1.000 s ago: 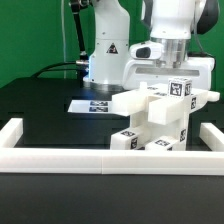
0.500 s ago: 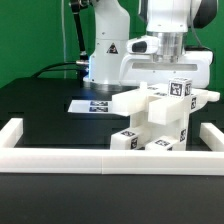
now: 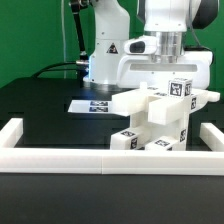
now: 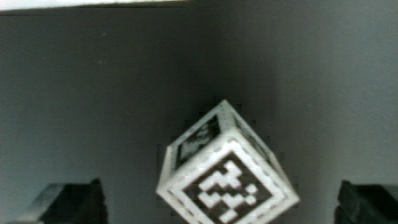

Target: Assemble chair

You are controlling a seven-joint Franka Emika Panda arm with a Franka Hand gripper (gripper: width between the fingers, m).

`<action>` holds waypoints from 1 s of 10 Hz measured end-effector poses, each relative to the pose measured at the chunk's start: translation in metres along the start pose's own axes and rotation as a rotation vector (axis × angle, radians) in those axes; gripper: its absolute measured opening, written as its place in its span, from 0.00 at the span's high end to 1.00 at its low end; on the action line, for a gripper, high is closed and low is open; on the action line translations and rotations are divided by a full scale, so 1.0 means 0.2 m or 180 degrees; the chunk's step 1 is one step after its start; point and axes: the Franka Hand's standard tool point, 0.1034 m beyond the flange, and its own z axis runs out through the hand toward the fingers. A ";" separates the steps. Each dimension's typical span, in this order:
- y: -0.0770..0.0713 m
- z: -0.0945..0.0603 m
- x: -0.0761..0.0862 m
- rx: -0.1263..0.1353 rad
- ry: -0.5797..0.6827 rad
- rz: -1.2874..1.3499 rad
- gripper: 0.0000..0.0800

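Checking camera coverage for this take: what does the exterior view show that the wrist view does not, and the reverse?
Only the exterior view shows the matte white blocky plastic chair assembly, the long low white border frame, the flat white marker board and the robot's white base. Only the wrist view shows both dark fingertips standing apart, clear of the part. Both show the tagged white cube under the open gripper.

We see even, bright light on the white chair (image 3: 160,118), soft shadows beneath it, wrist view dim, grainy, blurred throughout
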 end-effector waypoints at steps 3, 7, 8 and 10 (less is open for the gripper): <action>-0.01 0.01 -0.01 -0.0003 -0.0011 0.0019 0.19; 0.00 0.02 -0.02 -0.0014 -0.0033 0.0021 0.19; 0.00 0.03 -0.03 -0.0020 -0.0043 0.0017 0.19; 0.00 0.06 -0.04 -0.0038 -0.0066 0.0015 0.19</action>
